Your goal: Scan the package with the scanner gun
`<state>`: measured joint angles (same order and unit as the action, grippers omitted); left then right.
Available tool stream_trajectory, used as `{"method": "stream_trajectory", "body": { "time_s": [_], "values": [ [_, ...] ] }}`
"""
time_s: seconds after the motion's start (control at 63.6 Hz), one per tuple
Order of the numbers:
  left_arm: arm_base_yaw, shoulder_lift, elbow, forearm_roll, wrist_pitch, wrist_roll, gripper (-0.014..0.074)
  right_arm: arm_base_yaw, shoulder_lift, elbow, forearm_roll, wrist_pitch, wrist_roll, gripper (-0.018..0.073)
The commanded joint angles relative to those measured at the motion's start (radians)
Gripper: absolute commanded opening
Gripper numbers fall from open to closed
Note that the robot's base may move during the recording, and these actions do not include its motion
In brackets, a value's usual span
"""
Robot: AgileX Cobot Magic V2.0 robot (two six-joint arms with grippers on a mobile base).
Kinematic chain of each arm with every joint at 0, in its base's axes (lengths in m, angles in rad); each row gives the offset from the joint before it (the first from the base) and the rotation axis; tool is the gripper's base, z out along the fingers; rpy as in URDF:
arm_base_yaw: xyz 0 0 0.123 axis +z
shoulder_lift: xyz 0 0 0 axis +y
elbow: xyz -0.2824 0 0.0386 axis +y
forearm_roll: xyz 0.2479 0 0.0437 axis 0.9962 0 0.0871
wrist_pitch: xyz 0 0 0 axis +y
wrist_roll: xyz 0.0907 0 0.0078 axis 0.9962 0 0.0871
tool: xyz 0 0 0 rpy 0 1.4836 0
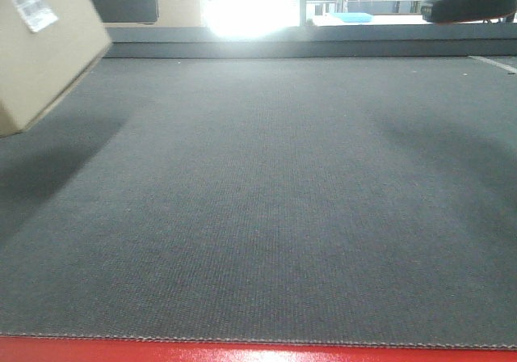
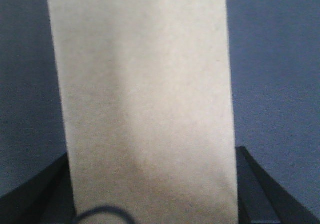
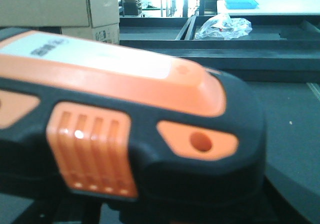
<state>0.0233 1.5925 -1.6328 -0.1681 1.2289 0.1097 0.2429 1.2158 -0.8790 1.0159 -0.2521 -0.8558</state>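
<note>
- Landmark: grey mat [image 1: 266, 216] covering the work surface. A red strip [image 1: 242, 352] runs along its near edge.
- Package [image 1: 40, 55]: a tan cardboard box, lifted off the mat above its far-left part and tilted. Its shadow falls on the mat beneath. The white barcode label [image 1: 34, 9] is on the face turned toward the front camera.
- Left gripper [image 2: 152, 194]: clamped on the package. A dark finger [image 2: 30, 199] shows at each side of the box against its walls, so the jaws are spread to the box's width. The mat is visible behind the box.
- Scanner gun [image 1: 470, 2]: lifted off the mat above its far-right corner, well apart from the package. The front view shows only a black underside and a trace of orange.
- In the right wrist view, the gun fills the frame, with a black body, orange top patch and orange ribbed panel.
- Right gripper [image 3: 165, 215]: carrying the scanner gun. Its fingers are mostly hidden under the body, so I cannot tell the opening width.
- Beyond the mat's far edge: cartons [image 1: 129, 6] with a dark printed band, a crumpled plastic bag [image 3: 222, 26] and a blue tray [image 3: 240, 3].
</note>
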Motion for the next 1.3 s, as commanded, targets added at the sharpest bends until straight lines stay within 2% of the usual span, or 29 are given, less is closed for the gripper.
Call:
{"method": "stream_trajectory", "body": {
  "time_s": [0.0,0.126,0.393,0.472,0.629,0.786,0.865,1.101,1.211,1.289],
  "values": [
    [-0.02,-0.013,-0.013,0.061,-0.008,-0.016,-0.0111,-0.003,-0.024,0.002,0.044,-0.047,-0.008,-0.0154],
    [-0.033,-0.013,-0.013,0.062,-0.008,-0.016,-0.0111,-0.003,-0.024,0.04,0.121,-0.095,-0.008,-0.0154],
    [-0.042,-0.013,-0.013,0.062,-0.008,-0.031,-0.0111,-0.003,0.012,0.135,0.102,-0.178,-0.005,-0.0154],
    [-0.042,-0.011,-0.013,0.062,-0.008,-0.034,-0.0111,-0.003,0.041,0.142,0.034,-0.18,0.035,-0.0154],
    [-0.042,-0.011,-0.013,0.062,-0.008,-0.034,-0.0111,-0.003,0.105,0.142,-0.124,-0.216,0.2,-0.0154],
    [-0.042,-0.011,-0.013,0.062,-0.008,-0.034,-0.0111,-0.003,0.165,0.142,-0.357,-0.266,0.401,-0.0154],
    [-0.042,-0.011,-0.013,0.062,-0.008,-0.034,-0.0111,-0.003,0.191,0.142,-0.439,-0.293,0.492,-0.0154],
    [-0.042,-0.011,-0.013,0.062,-0.008,-0.034,-0.0111,-0.003,0.251,0.142,-0.511,-0.36,0.556,-0.0154],
    [-0.042,-0.011,-0.013,0.062,-0.008,-0.034,-0.0111,-0.003,0.273,0.142,-0.605,-0.408,0.676,-0.0154],
    [-0.042,-0.011,-0.013,0.062,-0.008,-0.034,-0.0111,-0.003,0.288,0.142,-0.61,-0.442,0.712,-0.0154]
  ]
}}
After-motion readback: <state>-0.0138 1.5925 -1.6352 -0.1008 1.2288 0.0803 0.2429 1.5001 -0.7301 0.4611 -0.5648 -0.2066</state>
